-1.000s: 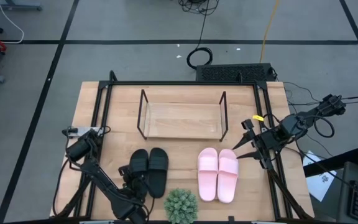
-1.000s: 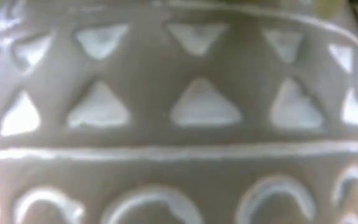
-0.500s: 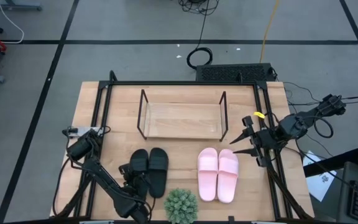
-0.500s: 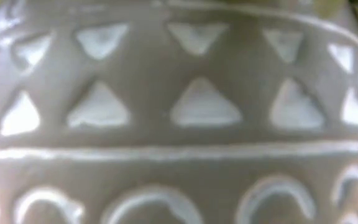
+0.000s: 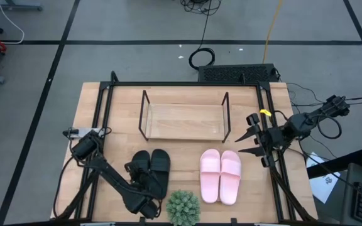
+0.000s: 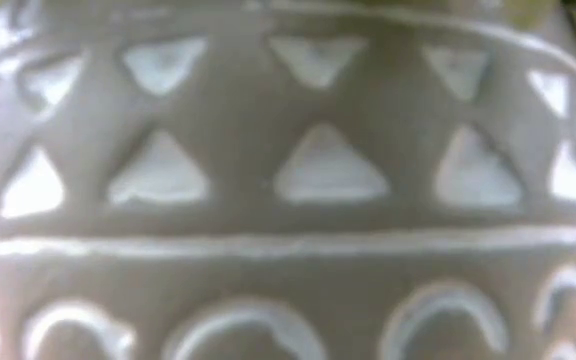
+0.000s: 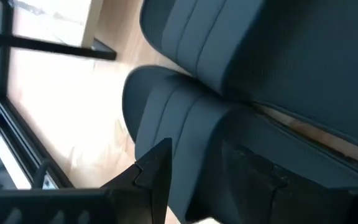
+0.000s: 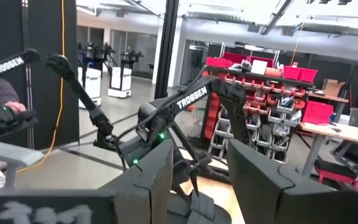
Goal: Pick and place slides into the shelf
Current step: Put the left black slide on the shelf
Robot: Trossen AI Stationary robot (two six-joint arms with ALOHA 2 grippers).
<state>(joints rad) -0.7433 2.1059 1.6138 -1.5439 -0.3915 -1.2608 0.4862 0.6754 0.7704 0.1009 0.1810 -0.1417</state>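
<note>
The black pair of slides (image 5: 159, 168) lies on the table near its near edge, and the pink pair (image 5: 220, 176) lies to its right. Behind them stands the shelf (image 5: 184, 122), its wooden board bare. My left gripper (image 5: 137, 176) is open, low over the left black slide (image 7: 166, 118). My right gripper (image 5: 241, 144) is open, above the table's right rail and pointing toward the table's left. It is apart from the pink pair. My left gripper's fingers (image 7: 151, 171) stand on either side of the left black slide's side edge (image 7: 197, 134), coming in low from the near side. I cannot tell whether they touch it. The slide lies flat on the table.
A small potted plant (image 5: 183, 208) stands at the near edge between the two pairs; its patterned pot (image 6: 288, 180) fills the low view. Black rails (image 5: 266, 107) frame the tabletop. Other robot arms and red racks show beyond the table in the right wrist view.
My left arm has swung toward the table's right, bringing its gripper in over the left black slide. My right gripper has drifted a little toward the far edge. The slides have stayed where they were.
</note>
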